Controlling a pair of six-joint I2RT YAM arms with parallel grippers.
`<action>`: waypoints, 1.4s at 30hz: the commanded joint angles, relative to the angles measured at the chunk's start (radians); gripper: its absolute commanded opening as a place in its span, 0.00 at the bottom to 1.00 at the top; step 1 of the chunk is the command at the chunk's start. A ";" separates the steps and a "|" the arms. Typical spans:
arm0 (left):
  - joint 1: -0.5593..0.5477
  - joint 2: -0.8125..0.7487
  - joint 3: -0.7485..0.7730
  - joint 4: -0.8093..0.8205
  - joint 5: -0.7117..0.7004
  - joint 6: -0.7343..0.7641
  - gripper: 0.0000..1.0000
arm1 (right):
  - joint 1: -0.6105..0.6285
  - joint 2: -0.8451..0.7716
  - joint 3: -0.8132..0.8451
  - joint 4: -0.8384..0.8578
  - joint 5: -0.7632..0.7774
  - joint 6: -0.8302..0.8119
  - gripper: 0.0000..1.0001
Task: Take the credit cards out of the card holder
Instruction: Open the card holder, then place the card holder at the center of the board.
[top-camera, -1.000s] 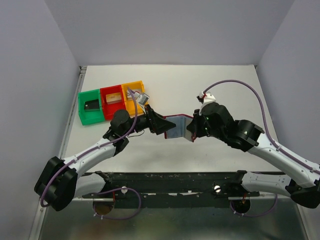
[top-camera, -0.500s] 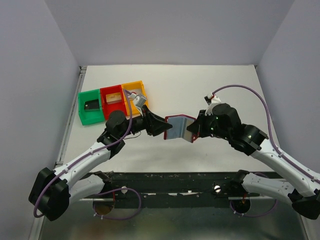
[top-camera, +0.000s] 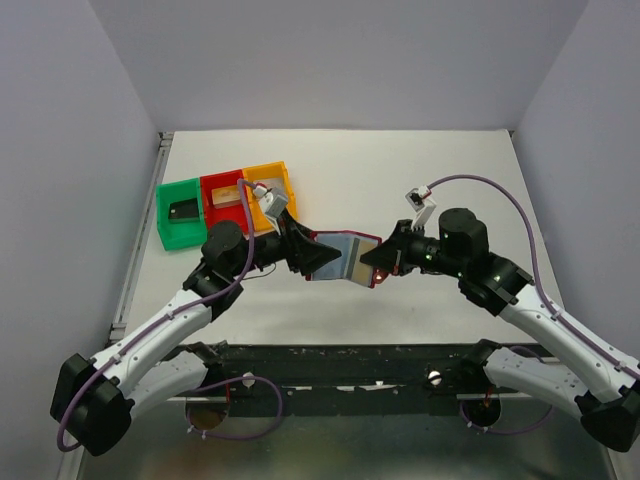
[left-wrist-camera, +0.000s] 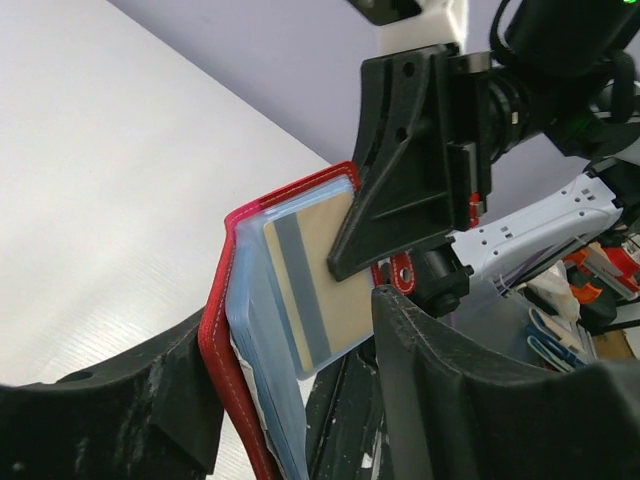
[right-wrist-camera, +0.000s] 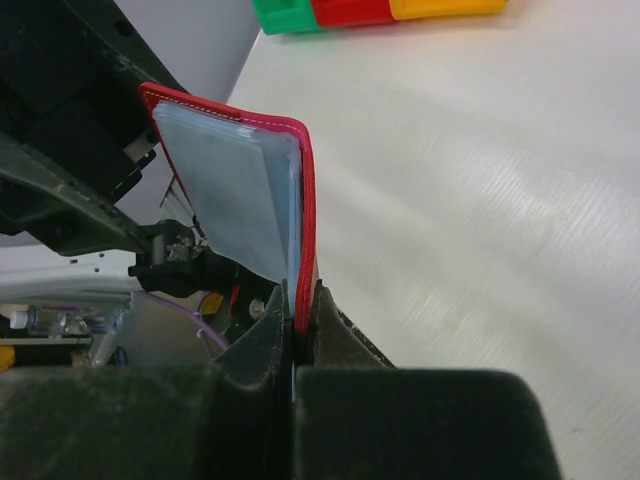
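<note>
Right wrist, card holder (right-wrist-camera: 243, 190) clamped in right tool (right-wrist-camera: 297, 300), left tool (left-wrist-camera: 300, 400) apparently astride

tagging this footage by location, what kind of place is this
Probably a robot lab test booth: plain grey walls box in a white table, the left arm and right arm are bolted to a black rail at its near edge, and three coloured bins sit in a row.

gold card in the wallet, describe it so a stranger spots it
Over the white table, the right gripper pinches an open red card holder. In its pale blue sleeves sits the gold-tan card; its tan face and grey stripe stand out from the blue plastic around it.
</note>
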 joint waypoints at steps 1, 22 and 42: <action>-0.003 -0.058 0.044 -0.051 0.012 0.055 0.68 | -0.039 -0.010 -0.056 0.171 -0.165 0.049 0.00; 0.088 -0.206 -0.027 -0.072 0.046 0.049 0.54 | -0.091 -0.018 -0.129 0.356 -0.328 0.109 0.00; 0.166 -0.212 -0.094 0.230 0.256 -0.128 0.40 | -0.112 0.007 -0.166 0.463 -0.412 0.158 0.00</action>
